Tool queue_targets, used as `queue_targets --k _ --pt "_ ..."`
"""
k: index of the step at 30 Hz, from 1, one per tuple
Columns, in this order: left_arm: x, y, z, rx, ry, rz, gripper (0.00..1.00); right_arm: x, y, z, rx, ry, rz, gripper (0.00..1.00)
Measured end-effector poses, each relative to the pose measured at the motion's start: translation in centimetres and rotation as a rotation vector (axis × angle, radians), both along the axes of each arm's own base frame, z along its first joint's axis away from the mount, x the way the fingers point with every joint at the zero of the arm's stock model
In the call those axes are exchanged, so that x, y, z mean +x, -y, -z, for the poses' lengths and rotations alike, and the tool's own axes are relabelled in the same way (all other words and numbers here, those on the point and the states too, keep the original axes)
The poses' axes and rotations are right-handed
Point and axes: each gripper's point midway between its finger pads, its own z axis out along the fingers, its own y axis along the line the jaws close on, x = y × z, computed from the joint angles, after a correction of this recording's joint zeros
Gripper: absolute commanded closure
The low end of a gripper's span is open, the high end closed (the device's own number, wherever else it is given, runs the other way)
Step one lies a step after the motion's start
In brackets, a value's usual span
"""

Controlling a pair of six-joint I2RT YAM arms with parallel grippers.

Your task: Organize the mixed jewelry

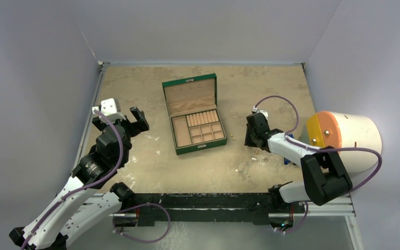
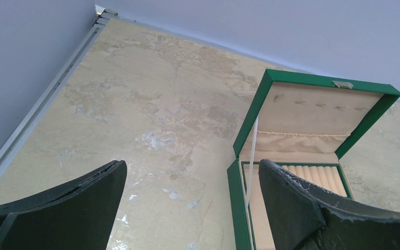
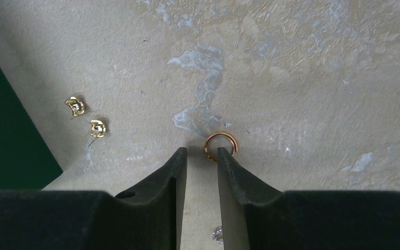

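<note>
Centre of right-wrist frame: gold ring [image 3: 220, 146] flat on table [image 3: 317, 78], at right gripper [image 3: 202, 153] tips; jaws a narrow slit apart, clamping nothing. Two gold studs [image 3: 97, 128] mid-left. Left gripper [image 2: 191, 166] wide open, empty.

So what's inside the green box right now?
The box shows ring rolls and beige compartments, all looking empty. Anything tiny could escape the top view; the lid pocket hides its inside.
</note>
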Motion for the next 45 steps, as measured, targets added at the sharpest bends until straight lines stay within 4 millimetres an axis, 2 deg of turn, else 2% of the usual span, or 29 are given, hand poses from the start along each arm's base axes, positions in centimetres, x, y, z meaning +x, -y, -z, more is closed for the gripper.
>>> queue_targets --k 23,26,38,41,45 --pt "0.0 0.1 0.0 -0.001 -0.001 0.007 0.02 0.4 -1.0 0.3 0.037 -0.022 -0.019 0.93" --pt "0.0 0.1 0.0 -0.002 -0.001 0.007 0.02 0.7 -1.1 0.3 0.044 -0.019 -0.017 1.0" --pt "0.0 0.2 0.0 -0.003 -0.001 0.015 0.02 0.8 -1.7 0.2 0.071 -0.015 -0.028 1.0" --pt "0.0 0.3 0.0 -0.004 -0.001 0.016 0.02 0.9 -1.9 -0.5 0.084 0.003 -0.035 1.0" --pt "0.0 0.3 0.0 -0.004 -0.002 0.017 0.02 1.1 -2.3 -2.3 0.116 0.052 -0.059 1.0"
